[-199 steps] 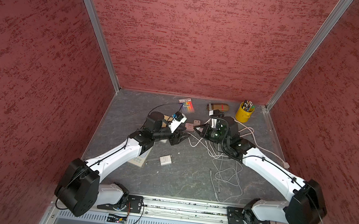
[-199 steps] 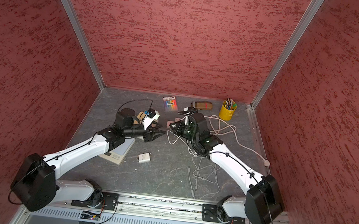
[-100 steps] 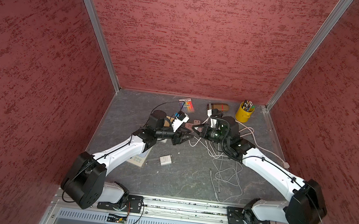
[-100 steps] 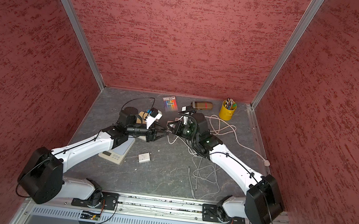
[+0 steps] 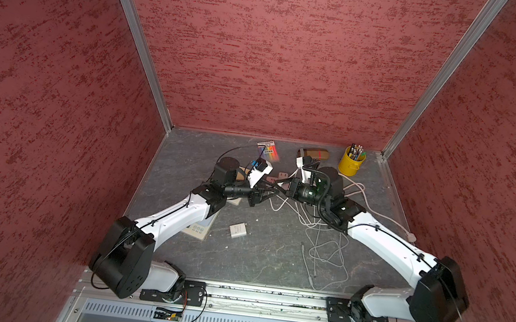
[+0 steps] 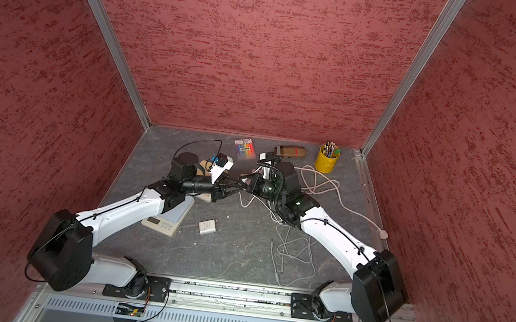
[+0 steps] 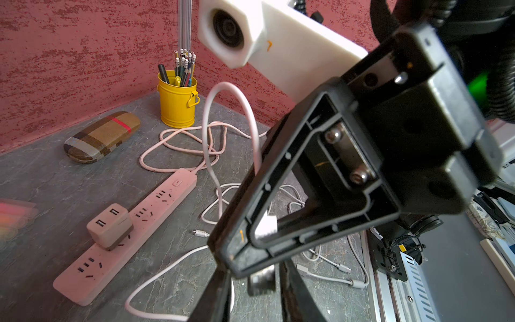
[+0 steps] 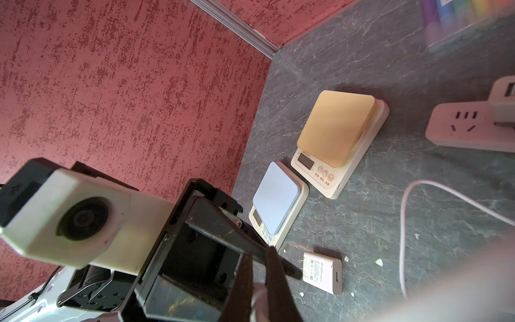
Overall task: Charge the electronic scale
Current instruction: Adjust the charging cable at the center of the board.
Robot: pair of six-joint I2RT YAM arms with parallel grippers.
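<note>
Scales, two of them, lie just beside each other on the left arm's side of the gray surface [image 6: 239, 258]. The blue-topped scale [image 8: 278, 209] is nearer the front rail, and the tan-topped scale [image 8: 337, 142] is farther back. In both top views the left forearm crosses over them, leaving the blue one's display end showing. Nothing is plugged into either scale.

A loose white charger [image 8: 323, 271] lies flat near the blue-topped scale, apart from it.

Above the middle of the surface the two arms meet tip to tip. The right tool [image 8: 259, 267] is pressed together on a white cable [image 7: 250, 125], pinching it close to its white plug body [image 7: 266, 225]. The left tool [image 6: 236, 189] has its fingers on either side of the plug's metal end [image 7: 260, 280]. I cannot tell whether they press on it.

Beyond the tools lies a pink power strip [image 7: 156, 206] with a small charger block [image 7: 110, 227] plugged in. Its pink cord [image 7: 178, 145] is looped beside slack white cables.

At the back wall stand a yellow pen cup [image 6: 326, 161], a plaid glasses case [image 7: 101, 136] and a pack of colored markers [image 6: 244, 148].
</note>
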